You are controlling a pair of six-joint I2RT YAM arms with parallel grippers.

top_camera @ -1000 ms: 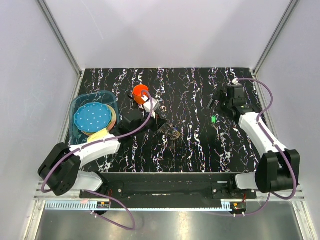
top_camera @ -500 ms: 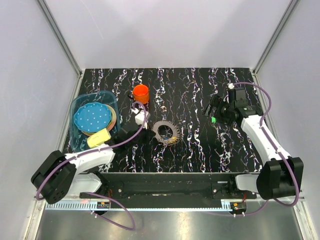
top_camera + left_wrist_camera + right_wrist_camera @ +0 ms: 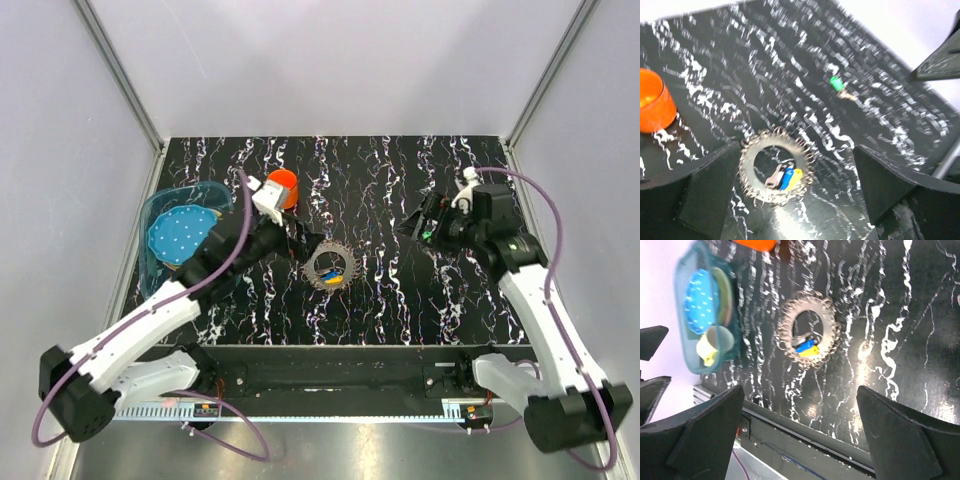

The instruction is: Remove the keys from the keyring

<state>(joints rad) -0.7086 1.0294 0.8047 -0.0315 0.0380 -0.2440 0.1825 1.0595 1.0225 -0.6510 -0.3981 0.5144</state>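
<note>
The toothed grey keyring [image 3: 318, 262] lies flat on the black marbled table, and its rim also shows in the left wrist view [image 3: 746, 159] and the right wrist view [image 3: 829, 322]. Blue and yellow keys [image 3: 790, 178] and a pale metal one lie inside its hollow, with the keys [image 3: 807, 347] still at its inner rim. A green key [image 3: 836, 83] lies apart on the table, close to my right gripper [image 3: 412, 226]. My left gripper [image 3: 306, 247] hovers just left of the ring, open and empty. My right gripper [image 3: 800, 432] is open and empty too.
An orange cup [image 3: 285, 180] stands behind my left wrist. At the table's left edge, a blue plastic tub [image 3: 160, 215] holds a dotted blue disc and a yellow piece. The frame's front rail [image 3: 805, 450] runs along the near edge.
My left gripper has let go of the keyring and opened wide, pulled back left, then risen. The ring now lies flat. The right arm leaned in leftward.
</note>
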